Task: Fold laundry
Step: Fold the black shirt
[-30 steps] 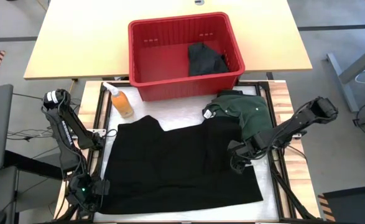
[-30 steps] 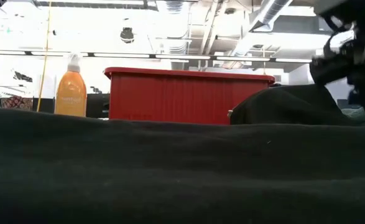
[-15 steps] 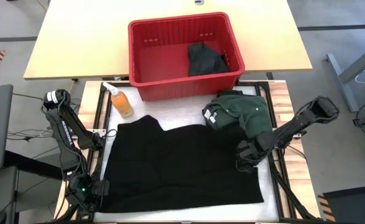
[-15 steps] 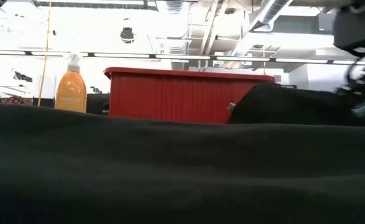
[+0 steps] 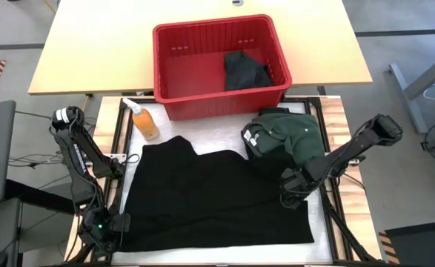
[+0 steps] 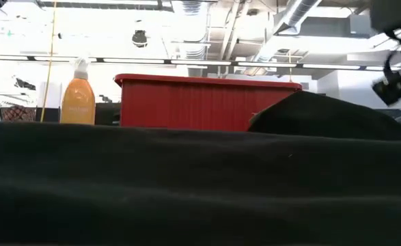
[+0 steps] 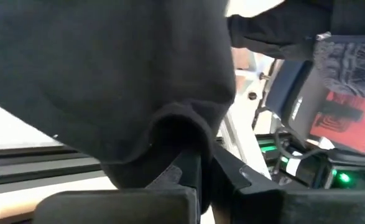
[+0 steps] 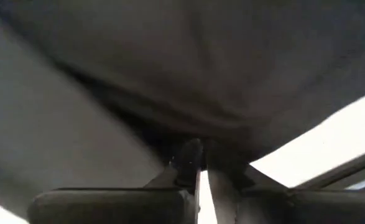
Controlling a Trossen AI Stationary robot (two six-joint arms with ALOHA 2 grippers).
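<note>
We saw the black shirt (image 5: 213,193) spread flat across the counter (image 5: 202,141), filling most of the near half. Left tool (image 5: 112,226) sat at the shirt's near-left corner; in the left wrist view its fingers (image 7: 191,171) were closed tight on a bunched fold of the black cloth (image 7: 126,93). Right tool (image 5: 290,194) was at the shirt's right edge, low on the cloth; in the right wrist view its fingers (image 8: 191,158) were nearly together with dark cloth (image 8: 188,74) pressed right at the tips, so it looked pinched on the shirt's edge. A green shirt (image 5: 284,135) lay crumpled just beyond the right tool, touching the black one's far-right corner. Another dark garment (image 5: 244,70) sat in the red bin's (image 5: 187,96) right side. An orange bottle (image 5: 141,119) stood left of the bin, just beyond the black shirt's far-left corner.
</note>
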